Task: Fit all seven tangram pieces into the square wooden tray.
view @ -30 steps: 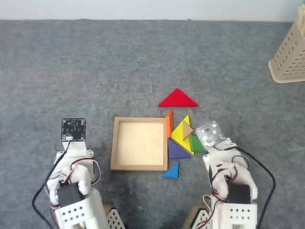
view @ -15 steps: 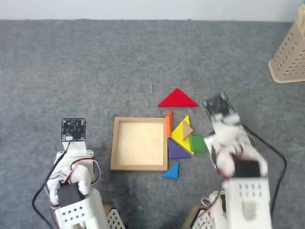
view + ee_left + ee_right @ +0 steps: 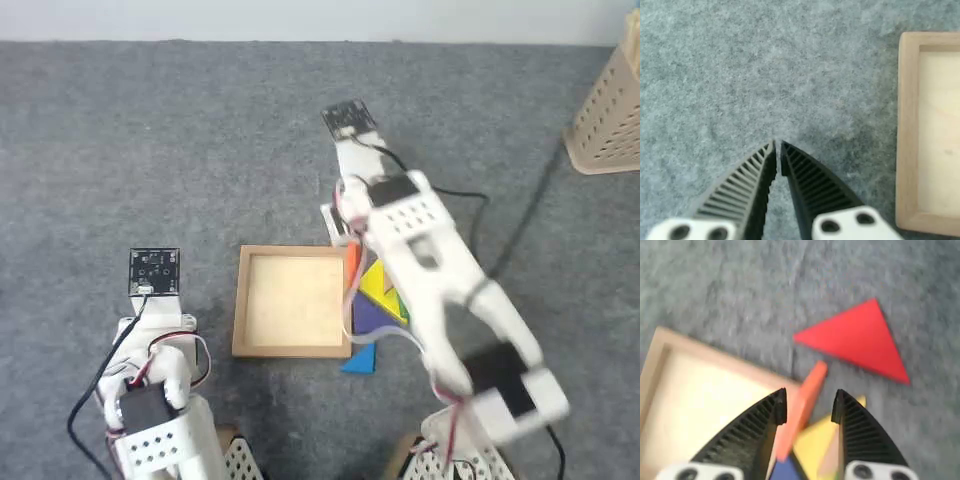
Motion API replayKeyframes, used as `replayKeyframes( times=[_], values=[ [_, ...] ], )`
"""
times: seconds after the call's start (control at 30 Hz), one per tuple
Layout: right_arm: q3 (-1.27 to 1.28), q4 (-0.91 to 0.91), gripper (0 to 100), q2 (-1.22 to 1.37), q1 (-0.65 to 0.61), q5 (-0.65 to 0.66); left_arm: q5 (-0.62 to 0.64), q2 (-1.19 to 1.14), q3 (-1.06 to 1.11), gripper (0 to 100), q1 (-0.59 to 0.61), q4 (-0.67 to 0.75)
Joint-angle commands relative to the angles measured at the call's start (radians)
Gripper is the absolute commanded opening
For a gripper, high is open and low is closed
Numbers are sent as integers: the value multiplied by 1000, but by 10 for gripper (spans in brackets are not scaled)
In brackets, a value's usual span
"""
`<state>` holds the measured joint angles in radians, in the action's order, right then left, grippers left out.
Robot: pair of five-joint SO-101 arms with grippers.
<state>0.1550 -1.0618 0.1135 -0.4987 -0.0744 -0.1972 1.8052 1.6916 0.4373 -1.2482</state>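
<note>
The square wooden tray (image 3: 244, 300) lies empty on the grey carpet, and its rim (image 3: 725, 356) shows in the right wrist view. Against its right side stand an orange piece (image 3: 352, 264), a yellow triangle (image 3: 378, 282), a purple piece (image 3: 370, 316) and a blue triangle (image 3: 360, 358). My right arm (image 3: 410, 230) stretches over this cluster. My right gripper (image 3: 810, 404) is open and hovers with the orange piece (image 3: 807, 387) between its fingers. The red triangle (image 3: 855, 342) lies just beyond. My left gripper (image 3: 776, 148) is shut and empty over bare carpet, left of the tray (image 3: 907, 130).
A beige perforated container (image 3: 610, 110) stands at the far right edge. My left arm's base (image 3: 150, 400) sits at the front left. Open carpet spreads behind and to the left of the tray.
My right arm has swung from the front right, out and to the left, over the pieces. It now covers the red triangle in the high view. The left arm has stayed still.
</note>
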Motion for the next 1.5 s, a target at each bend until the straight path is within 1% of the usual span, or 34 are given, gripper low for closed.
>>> replayKeyframes(
  times=[0.0,0.03,0.13,0.27,0.33,0.4,0.5,0.57,0.63,0.67,0.73,0.83,1.0,1.13,1.27,1.37,1.4,1.47],
  values=[
    [-261,19,163,159,-7,-23,-5,14,-7,13,5,-8],
    [-318,19,163,209,-5,-38,-5,14,-7,13,5,-8],
    [-454,10,163,351,7,-143,-5,14,-7,13,5,-8],
    [-588,8,163,487,59,-285,-5,14,-7,13,5,-8],
    [-635,-5,163,535,90,-328,-5,14,-7,13,5,-8],
    [-667,-21,163,568,111,-353,-5,14,-7,13,5,-8],
    [-692,-31,163,615,130,-356,-5,14,-7,13,5,-8],
    [-694,-76,163,631,137,-356,-5,14,-7,13,5,-8],
    [-694,-157,163,638,139,-354,-5,14,-7,13,5,-8],
    [-695,-213,163,638,139,-350,-5,14,-7,13,5,-8],
    [-698,-308,163,638,139,-298,-5,14,-7,13,5,-8],
    [-698,-378,163,638,140,-252,-5,14,-7,13,5,-8],
    [-697,-415,163,636,213,-247,-5,14,-7,13,5,-8],
    [-690,-437,164,613,266,-181,-5,14,-7,13,5,-8],
    [-664,-432,164,496,292,-124,-5,14,-7,13,5,-8],
    [-592,-427,187,357,288,-41,-5,14,-7,13,5,-8],
    [-557,-420,205,308,280,12,-5,14,-7,13,5,-8],
    [-480,-406,251,225,254,161,-5,14,-7,13,5,-8]
  ],
)
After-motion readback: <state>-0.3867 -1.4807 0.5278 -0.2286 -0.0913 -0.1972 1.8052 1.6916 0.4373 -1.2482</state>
